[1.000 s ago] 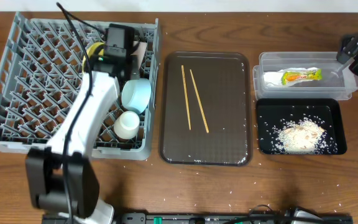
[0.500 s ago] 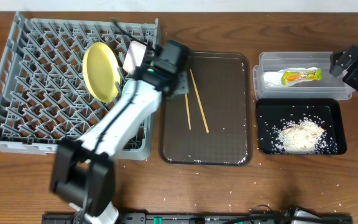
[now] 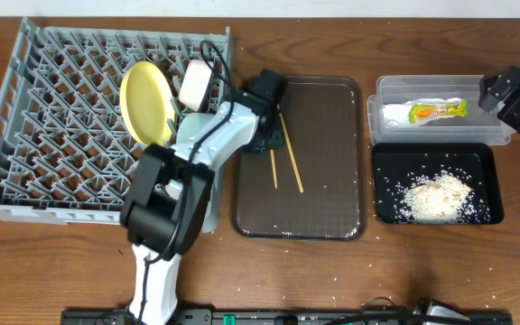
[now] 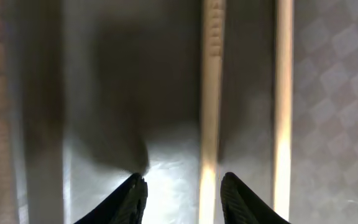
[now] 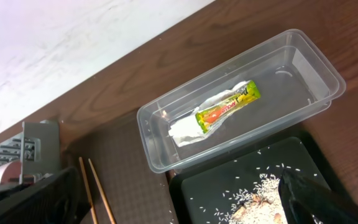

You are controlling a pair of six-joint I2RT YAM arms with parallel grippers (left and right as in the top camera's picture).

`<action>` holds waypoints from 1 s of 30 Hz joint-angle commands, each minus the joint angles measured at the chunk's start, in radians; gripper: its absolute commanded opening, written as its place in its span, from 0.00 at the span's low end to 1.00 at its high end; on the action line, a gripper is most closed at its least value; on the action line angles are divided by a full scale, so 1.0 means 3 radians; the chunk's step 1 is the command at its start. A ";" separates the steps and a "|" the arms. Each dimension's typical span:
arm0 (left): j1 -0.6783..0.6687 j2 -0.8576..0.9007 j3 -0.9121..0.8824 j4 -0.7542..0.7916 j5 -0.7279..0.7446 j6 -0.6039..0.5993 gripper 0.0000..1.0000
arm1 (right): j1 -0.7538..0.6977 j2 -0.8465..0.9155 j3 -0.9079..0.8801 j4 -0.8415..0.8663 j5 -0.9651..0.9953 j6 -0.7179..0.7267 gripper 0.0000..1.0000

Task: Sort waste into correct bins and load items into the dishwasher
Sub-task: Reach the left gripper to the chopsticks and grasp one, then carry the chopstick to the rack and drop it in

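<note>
Two chopsticks lie on the brown tray. Your left gripper has swung over from the dish rack and now hovers spread apart, empty, straddling one stick. Loading looks close to its last item.

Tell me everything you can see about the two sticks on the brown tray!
The chopsticks are two thin, straight, pale wooden sticks. They lie flat on the dark brown tray, side by side but apart, spreading slightly toward the table's front edge. Their far parts are partly hidden by the left gripper, which is open over them. In its wrist view, one stick runs between the fingertips. Whether the fingers touch it cannot be told.
</note>
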 commanded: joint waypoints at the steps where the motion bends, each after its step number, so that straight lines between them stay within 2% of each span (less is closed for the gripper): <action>1: -0.0069 0.0144 0.0270 -0.0108 0.0093 0.0093 0.41 | -0.0011 0.0000 0.0001 -0.0005 0.0019 0.0024 0.99; 12: -0.0097 0.0257 0.0300 -0.0149 0.0055 0.0025 0.39 | -0.0011 0.0000 0.0001 -0.0005 0.0019 0.0024 0.99; 16: -0.0097 0.0287 0.0300 -0.0150 0.0055 0.0025 0.34 | -0.0011 0.0000 0.0001 -0.0005 0.0019 0.0024 0.99; 21: -0.0097 0.0304 0.0300 -0.0174 -0.0023 -0.0053 0.32 | -0.0011 0.0000 0.0001 -0.0005 0.0019 0.0024 0.99; 24: -0.0097 0.0345 0.0300 -0.0174 -0.0017 -0.0065 0.24 | -0.0011 0.0000 0.0001 -0.0005 0.0019 0.0024 0.99; 27: -0.0093 0.0341 0.0308 -0.0182 -0.0018 -0.0062 0.09 | -0.0013 0.0000 0.0001 -0.0005 0.0019 0.0024 0.99; 30: -0.0098 0.0341 0.0348 -0.0206 -0.0018 -0.0061 0.08 | -0.0011 0.0000 0.0001 -0.0005 0.0019 0.0024 0.99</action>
